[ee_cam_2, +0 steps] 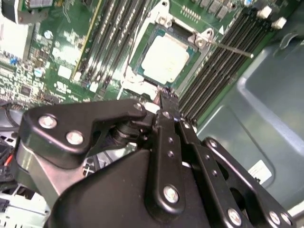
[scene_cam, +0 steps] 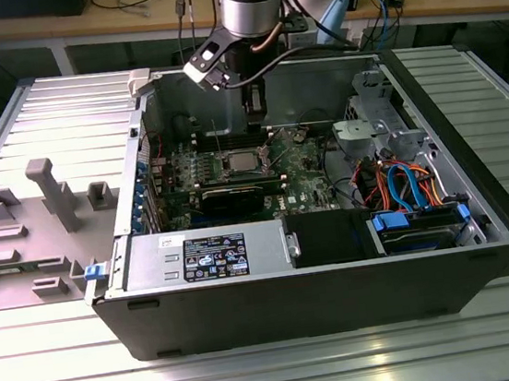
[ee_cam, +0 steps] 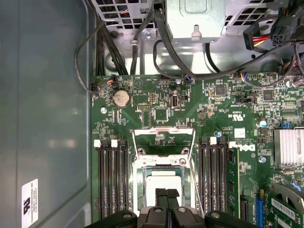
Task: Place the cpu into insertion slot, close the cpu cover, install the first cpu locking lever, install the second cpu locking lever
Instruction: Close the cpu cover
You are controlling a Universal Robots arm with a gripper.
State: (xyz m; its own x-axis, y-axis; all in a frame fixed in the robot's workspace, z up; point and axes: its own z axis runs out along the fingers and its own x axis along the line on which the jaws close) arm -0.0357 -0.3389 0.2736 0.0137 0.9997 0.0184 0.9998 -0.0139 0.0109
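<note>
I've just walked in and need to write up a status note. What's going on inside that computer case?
A robot arm reaches down into the open computer case, with its gripper right over the insertion slot on the green motherboard. The cpu already lies in the slot. The gripper's fingers are pressed together and grip nothing visible. The cpu cover looks swung open beside the slot, and a thin locking lever sticks out unlatched.
</note>
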